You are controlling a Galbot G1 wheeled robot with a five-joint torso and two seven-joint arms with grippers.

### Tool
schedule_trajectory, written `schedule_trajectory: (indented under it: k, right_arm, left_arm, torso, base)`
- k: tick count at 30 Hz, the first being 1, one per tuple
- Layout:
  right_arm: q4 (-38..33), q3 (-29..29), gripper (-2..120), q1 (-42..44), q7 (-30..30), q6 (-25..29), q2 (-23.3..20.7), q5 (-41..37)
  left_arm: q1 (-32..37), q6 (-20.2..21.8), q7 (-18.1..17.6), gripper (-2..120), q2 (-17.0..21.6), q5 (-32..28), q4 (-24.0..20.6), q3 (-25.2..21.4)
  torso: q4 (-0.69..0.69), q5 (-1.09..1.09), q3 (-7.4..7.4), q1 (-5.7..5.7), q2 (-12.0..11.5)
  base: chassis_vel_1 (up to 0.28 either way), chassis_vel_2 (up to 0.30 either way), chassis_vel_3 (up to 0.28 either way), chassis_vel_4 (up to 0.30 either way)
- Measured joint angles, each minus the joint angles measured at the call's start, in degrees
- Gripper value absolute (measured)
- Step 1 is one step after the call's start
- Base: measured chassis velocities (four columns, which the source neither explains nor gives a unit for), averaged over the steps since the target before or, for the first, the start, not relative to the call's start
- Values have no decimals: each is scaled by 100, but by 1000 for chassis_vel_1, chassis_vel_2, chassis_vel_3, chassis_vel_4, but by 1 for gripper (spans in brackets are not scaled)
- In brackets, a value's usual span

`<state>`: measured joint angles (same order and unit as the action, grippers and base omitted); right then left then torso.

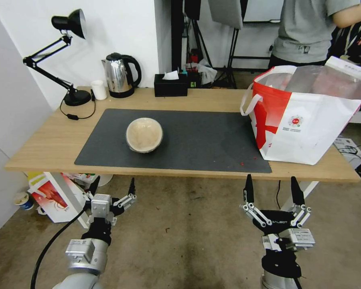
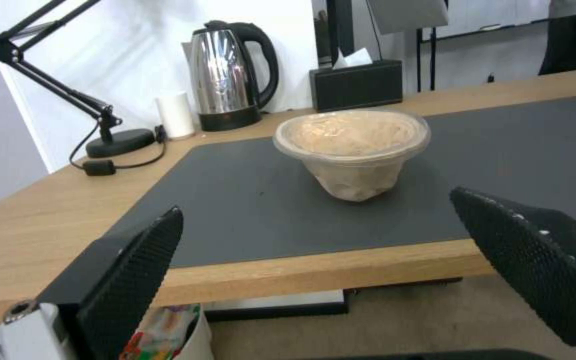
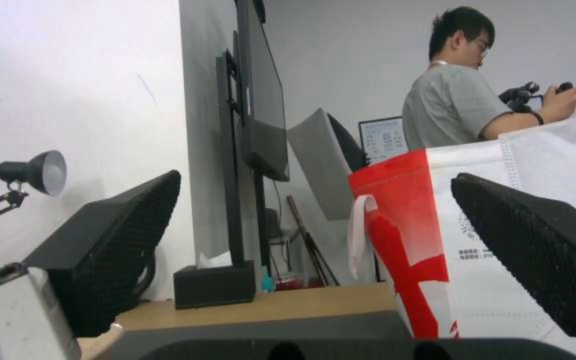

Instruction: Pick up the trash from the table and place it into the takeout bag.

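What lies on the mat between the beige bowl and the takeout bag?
Bare dark mat in the head view, from beige bowl to takeout bag.

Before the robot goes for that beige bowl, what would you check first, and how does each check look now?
1. Left gripper open and empty: ok.
2. Right gripper open and empty: ok.
3. Beige bowl upright on the dark mat: ok.
4. Takeout bag standing with its mouth open: ok.
5. Room left inside the bag: cannot tell.
6. Both grippers off the table, short of its near edge: ok.
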<state>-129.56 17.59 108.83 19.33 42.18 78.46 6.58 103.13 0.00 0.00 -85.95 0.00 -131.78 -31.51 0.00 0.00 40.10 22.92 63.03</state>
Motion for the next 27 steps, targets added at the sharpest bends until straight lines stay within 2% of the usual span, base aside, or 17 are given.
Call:
schedule_trajectory:
  k: [27]
  right_arm:
    - [-11, -73, 100, -1, 56, -56, -1, 70]
  left_arm:
    - [0, 0, 0, 100, 0, 0, 0, 0]
  torso:
    - [0, 0, 0, 0, 0]
  base:
    - [0, 0, 0, 0]
